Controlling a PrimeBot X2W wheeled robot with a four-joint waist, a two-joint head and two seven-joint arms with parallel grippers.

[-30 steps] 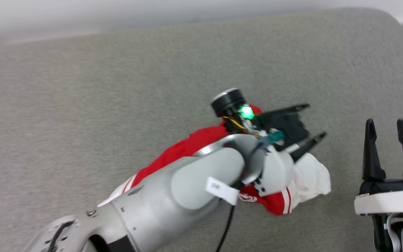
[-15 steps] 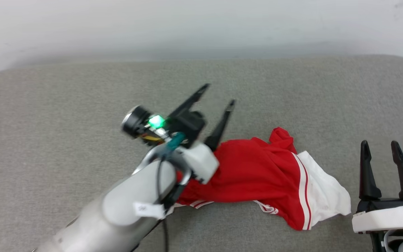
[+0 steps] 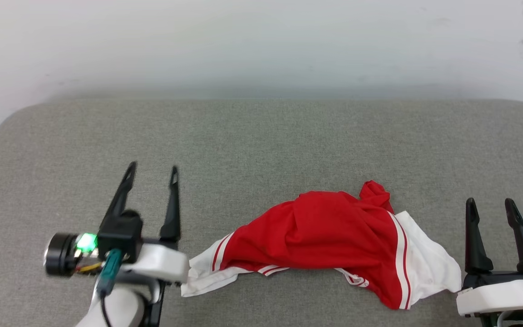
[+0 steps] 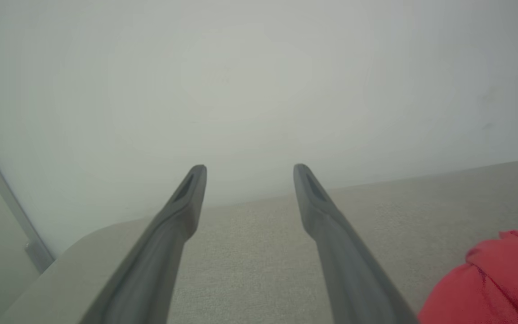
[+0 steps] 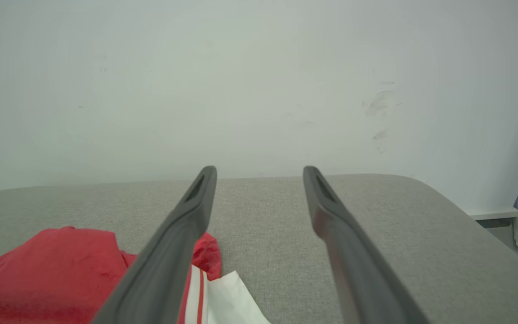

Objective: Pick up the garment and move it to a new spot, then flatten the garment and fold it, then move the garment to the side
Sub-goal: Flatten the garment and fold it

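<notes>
A grey fabric-covered surface [image 3: 261, 136] with rounded corners stands against a plain pale wall [image 3: 261, 45]. The garment [image 3: 329, 231], a red shirt with white sleeves and red-and-white striped trim, lies crumpled in a low heap near the front edge of the surface, somewhat right of the middle. The red body is bunched up in the centre. One white sleeve spreads out at the heap's right end, towards the front right corner. A second white, striped part trails out flat at its left end. No lettering can be made out.

The left gripper [image 3: 152, 167] is over the front left part of the surface, its two dark fingers spread wide apart and pointing towards the wall, with nothing between them. Its white wrist housing is just beside the left end of the shirt; whether they touch cannot be told.

The right gripper [image 3: 489, 201] is at the front right corner, just beside the white sleeve. Its fingers are likewise spread wide and hold nothing, with bare grey fabric between them in the right wrist view.
</notes>
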